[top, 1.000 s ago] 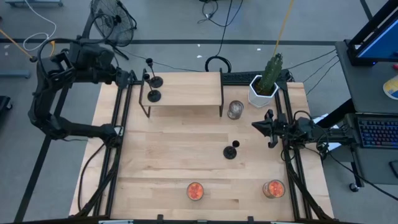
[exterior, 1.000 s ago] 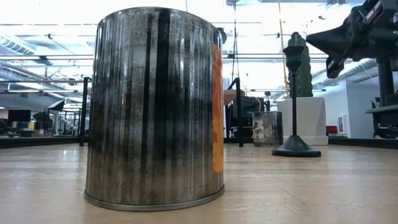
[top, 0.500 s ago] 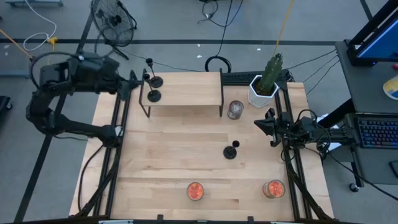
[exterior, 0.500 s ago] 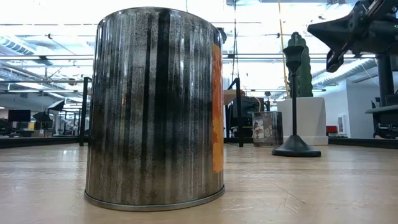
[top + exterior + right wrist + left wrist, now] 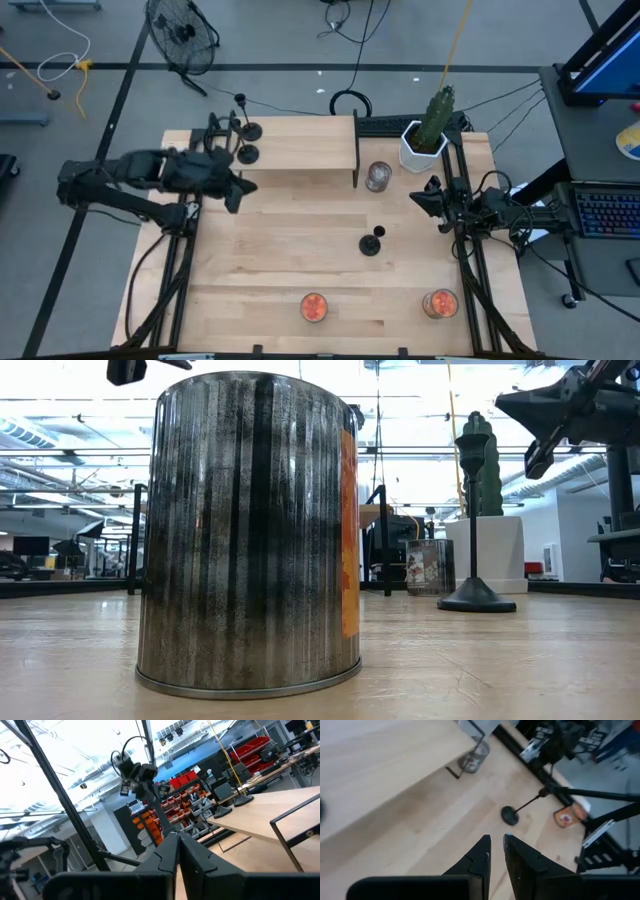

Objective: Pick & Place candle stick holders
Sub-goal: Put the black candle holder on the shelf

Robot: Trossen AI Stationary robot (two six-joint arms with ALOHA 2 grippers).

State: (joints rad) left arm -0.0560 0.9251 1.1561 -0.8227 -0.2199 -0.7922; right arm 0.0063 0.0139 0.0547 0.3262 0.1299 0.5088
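High: two holders (image 5: 247,142) on shelf (image 5: 300,143) | low: one (image 5: 472,530) | right pincers (image 5: 494,855) (image 5: 177,850) pressed together

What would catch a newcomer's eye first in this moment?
In the low view, a ribbed jar at the table's front edge fills the picture. From above, one candle stick holder stands alone mid-table, two more on the raised shelf. The left gripper reaches in beside the shelf; the right gripper waits at the right edge.

Two candle stick holders (image 5: 247,142) sit on the shelf (image 5: 300,145) — upper left of the counter (image 5: 270,250). A third (image 5: 371,242) stands mid-counter, jars (image 5: 314,306) below it.
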